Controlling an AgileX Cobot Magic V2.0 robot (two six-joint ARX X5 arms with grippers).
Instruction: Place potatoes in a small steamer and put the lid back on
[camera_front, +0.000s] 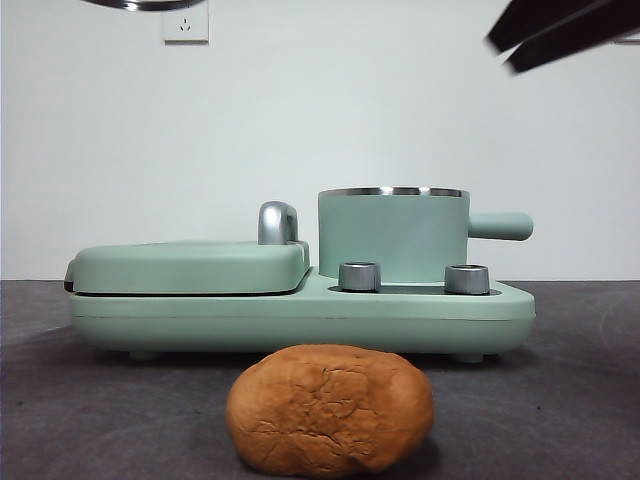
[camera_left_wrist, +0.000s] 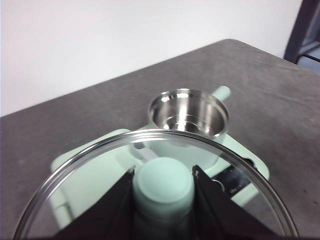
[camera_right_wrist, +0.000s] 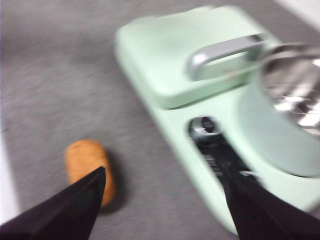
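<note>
The potato (camera_front: 330, 410), an orange-brown cracked lump, lies on the dark table in front of the appliance; it also shows in the right wrist view (camera_right_wrist: 90, 167). The small steamer (camera_front: 392, 235), a mint green pot with a steel rim, stands uncovered on the appliance's right side, and its steel inside (camera_left_wrist: 189, 112) holds nothing. My left gripper (camera_left_wrist: 163, 172) is shut on the lid's green knob (camera_left_wrist: 163, 186) and holds the lid (camera_left_wrist: 75, 165) high above the appliance; its rim shows at the front view's top left (camera_front: 145, 4). My right gripper (camera_right_wrist: 162, 170) is open and empty, high at the right (camera_front: 502, 55).
The mint green appliance base (camera_front: 300, 315) carries a flat griddle cover (camera_front: 190, 265) with a chrome handle (camera_front: 278, 222) on its left and two steel dials (camera_front: 359, 276) at the front. The pot's side handle (camera_front: 500, 226) sticks out to the right. A white wall stands behind.
</note>
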